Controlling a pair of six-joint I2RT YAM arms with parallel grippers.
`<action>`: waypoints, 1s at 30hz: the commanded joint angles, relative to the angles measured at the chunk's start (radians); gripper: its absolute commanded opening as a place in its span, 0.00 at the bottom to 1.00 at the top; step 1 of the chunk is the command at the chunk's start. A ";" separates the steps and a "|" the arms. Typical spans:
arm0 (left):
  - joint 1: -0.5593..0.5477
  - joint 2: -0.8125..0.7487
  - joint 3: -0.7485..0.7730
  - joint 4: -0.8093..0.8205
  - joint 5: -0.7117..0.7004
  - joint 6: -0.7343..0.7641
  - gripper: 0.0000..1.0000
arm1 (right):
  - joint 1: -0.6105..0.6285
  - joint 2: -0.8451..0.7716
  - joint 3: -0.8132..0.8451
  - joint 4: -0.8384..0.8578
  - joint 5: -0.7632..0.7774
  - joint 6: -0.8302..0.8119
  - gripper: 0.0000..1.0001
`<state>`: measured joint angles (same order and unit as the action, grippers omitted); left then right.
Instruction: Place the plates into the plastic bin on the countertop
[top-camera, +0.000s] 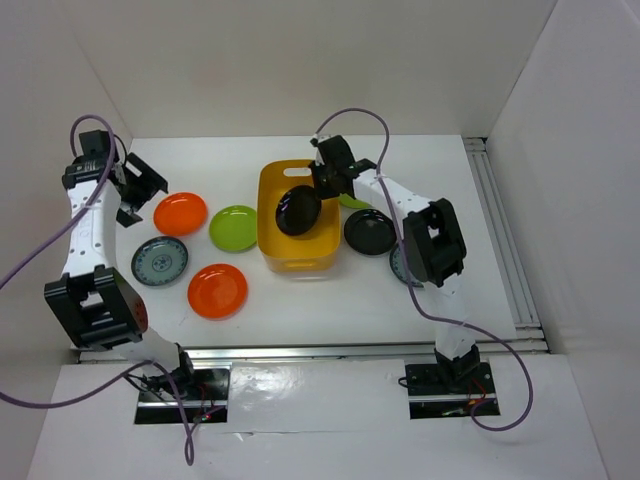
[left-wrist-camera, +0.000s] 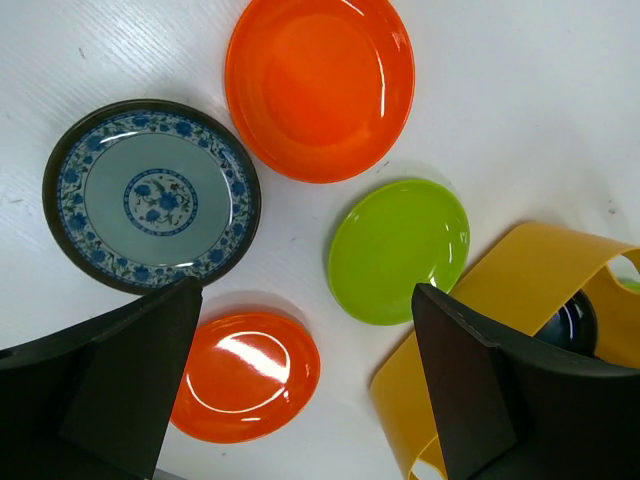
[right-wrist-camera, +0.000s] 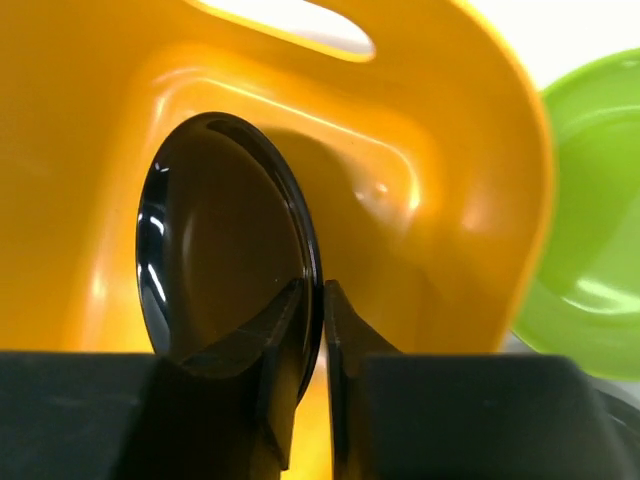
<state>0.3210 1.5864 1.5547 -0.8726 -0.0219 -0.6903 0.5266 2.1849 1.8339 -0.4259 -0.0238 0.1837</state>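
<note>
The yellow-orange plastic bin (top-camera: 300, 266) stands mid-table. My right gripper (top-camera: 318, 186) is shut on the rim of a glossy black plate (top-camera: 297, 211) and holds it on edge inside the bin; the right wrist view shows the plate (right-wrist-camera: 225, 240) pinched between the fingers (right-wrist-camera: 322, 292) against the bin wall (right-wrist-camera: 420, 180). My left gripper (top-camera: 135, 190) is open and empty, above the table left of an orange plate (top-camera: 181, 213). A lime plate (top-camera: 234, 227), a patterned plate (top-camera: 160, 261) and a second orange plate (top-camera: 218, 291) lie left of the bin.
A second black plate (top-camera: 370, 232) lies right of the bin. A lime plate (top-camera: 352, 201) and a patterned plate (top-camera: 399, 266) are partly hidden under the right arm. Metal rails (top-camera: 505, 250) edge the white countertop (top-camera: 300, 310). White walls enclose the table.
</note>
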 joint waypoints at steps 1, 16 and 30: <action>0.009 -0.072 -0.031 0.009 0.000 -0.028 1.00 | 0.015 0.015 0.073 0.012 -0.036 -0.012 0.23; 0.128 -0.381 -0.459 -0.140 -0.033 -0.238 1.00 | 0.139 -0.103 0.292 -0.037 -0.103 -0.003 1.00; 0.254 -0.433 -0.826 0.240 0.079 -0.262 1.00 | 0.167 -0.502 -0.151 0.066 -0.289 0.001 1.00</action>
<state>0.5598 1.1706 0.7345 -0.7868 0.0486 -0.9245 0.6876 1.7184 1.7214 -0.4046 -0.2745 0.1925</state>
